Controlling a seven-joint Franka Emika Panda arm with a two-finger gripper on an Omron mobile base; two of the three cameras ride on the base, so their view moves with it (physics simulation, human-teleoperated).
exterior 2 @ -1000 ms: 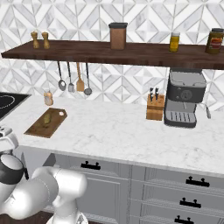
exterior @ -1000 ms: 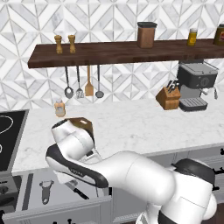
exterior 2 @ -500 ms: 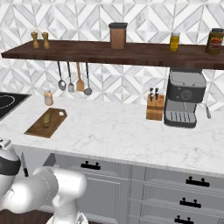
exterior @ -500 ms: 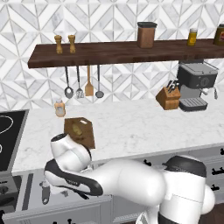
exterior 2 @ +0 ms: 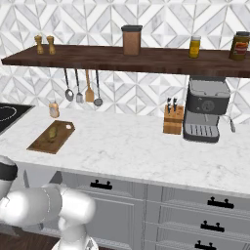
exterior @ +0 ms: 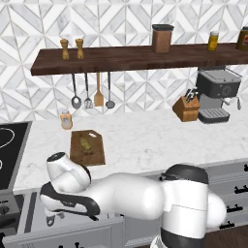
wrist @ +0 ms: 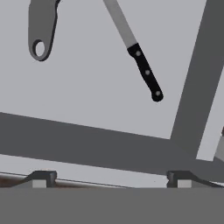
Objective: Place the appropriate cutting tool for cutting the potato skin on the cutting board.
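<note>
The cutting tool, a small grey peeler point(wrist: 41, 26), lies on the floor of an open drawer point(wrist: 87, 92) at the upper left of the hand view; its handle end with a hole shows. To its right lies a black-handled knife point(wrist: 145, 74). My gripper point(wrist: 112, 179) is open above the drawer's front wall, apart from both, with nothing between its fingers. The dark brown cutting board point(exterior: 87, 147) point(exterior 2: 51, 137) rests on the counter with the potato point(exterior: 86, 144) point(exterior 2: 52, 133) on it. My arm bends down over the drawer point(exterior: 29, 213) below the board.
A stove point(exterior: 9, 145) sits left of the board and a small jar point(exterior: 66, 119) behind it. Utensils point(exterior: 92, 94) hang under the wall shelf point(exterior: 135, 58). A knife block point(exterior: 186, 109) and a coffee machine point(exterior: 218, 94) stand at the right.
My arm has swung down and to the left, from in front of the board to over the open drawer. The jaws have stayed open.
</note>
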